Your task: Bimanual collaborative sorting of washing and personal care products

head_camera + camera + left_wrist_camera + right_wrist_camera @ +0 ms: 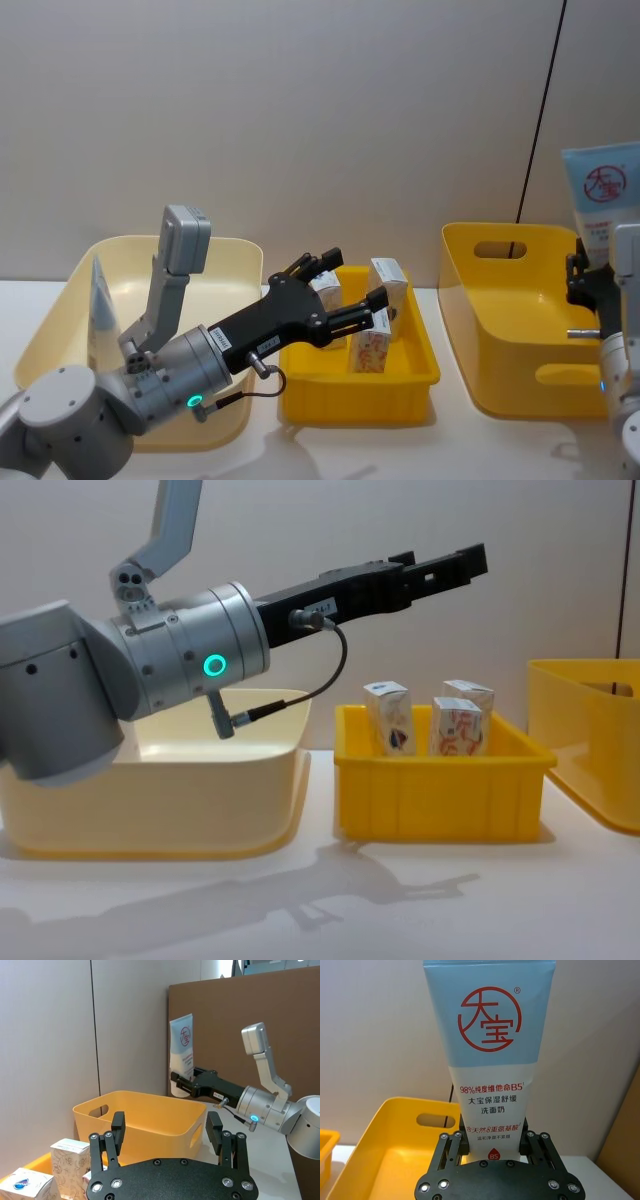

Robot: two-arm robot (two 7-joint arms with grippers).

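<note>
As the right wrist view reveals, right hand (493,1143) clamps tube (490,1060); left hand (351,279) wide above cartons (388,716)

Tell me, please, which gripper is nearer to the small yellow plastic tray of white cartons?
Left. The left gripper hovers open above the yellow tray; the right gripper holds a light-blue squeeze tube by the large yellow bin.

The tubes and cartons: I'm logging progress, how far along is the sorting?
Done: one tube apparently leans in the cream bin. In hand: the right gripper grips a second tube by the large yellow bin; the left gripper hangs open over the cartons in the small tray. Left: probably placing that tube and the cartons.
</note>
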